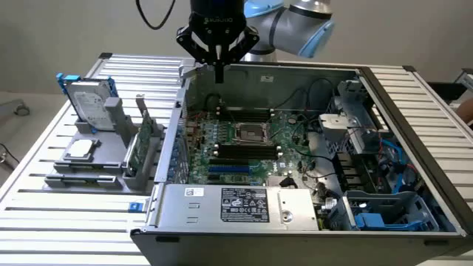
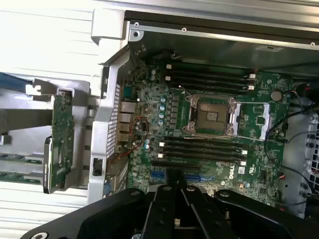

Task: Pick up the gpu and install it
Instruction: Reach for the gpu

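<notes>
Over the far wall of the open computer case (image 1: 296, 249), near twelve o'clock in the exterior view: black gripper (image 1: 219, 76) on a pale blue and grey arm (image 1: 296, 22), pointing straight down, jaws pressed together into one narrow tip, nothing between them, touching nothing. Well apart from it, toward nine o'clock and outside the case: gpu (image 1: 140, 148), standing on its long edge in a slot of the grey holder (image 1: 88, 180), green board showing, silver bracket at its far end, just beside the case's perforated side wall, not yet picked up. On the same holder, toward ten o'clock: silver hard drive (image 1: 90, 105) upright in a blue frame; just in front of that, lying flat, a small square processor chip (image 1: 81, 148). Under holder and case alike: slatted metal table (image 1: 44, 221). Inside the case: green motherboard (image 1: 244, 160) lying flat, square processor socket (image 1: 251, 133) near its middle, black memory slots on both sides of the socket. At six o'clock, against the near wall: silver power supply (image 1: 244, 200) with a white label. Toward four o'clock: blue drive cage (image 1: 384, 219). From the wrist view: closed jaws above the motherboard's edge by the blue slots, gpu off beyond the case wall.
</notes>
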`<state>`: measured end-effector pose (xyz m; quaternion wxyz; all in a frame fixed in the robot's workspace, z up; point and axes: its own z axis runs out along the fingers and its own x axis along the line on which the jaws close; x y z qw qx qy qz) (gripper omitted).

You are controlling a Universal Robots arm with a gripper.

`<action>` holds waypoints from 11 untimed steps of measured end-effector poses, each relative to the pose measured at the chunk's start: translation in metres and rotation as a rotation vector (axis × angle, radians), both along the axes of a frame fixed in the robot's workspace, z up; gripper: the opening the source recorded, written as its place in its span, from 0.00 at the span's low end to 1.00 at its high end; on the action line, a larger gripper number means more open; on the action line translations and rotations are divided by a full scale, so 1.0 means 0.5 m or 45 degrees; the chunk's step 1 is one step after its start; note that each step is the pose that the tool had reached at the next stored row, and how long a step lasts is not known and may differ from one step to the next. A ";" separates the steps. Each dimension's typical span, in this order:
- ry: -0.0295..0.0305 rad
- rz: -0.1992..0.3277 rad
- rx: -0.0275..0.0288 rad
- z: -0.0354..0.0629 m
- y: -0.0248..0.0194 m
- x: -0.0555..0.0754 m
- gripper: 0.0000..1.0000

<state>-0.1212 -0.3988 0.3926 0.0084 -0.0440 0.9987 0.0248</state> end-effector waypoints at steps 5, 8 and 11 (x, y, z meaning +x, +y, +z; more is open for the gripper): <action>0.0000 0.007 0.0000 0.000 0.0000 0.000 0.11; -0.0002 0.011 0.0004 0.000 0.0001 -0.001 0.11; 0.0023 0.011 0.0000 0.000 0.0042 -0.024 0.11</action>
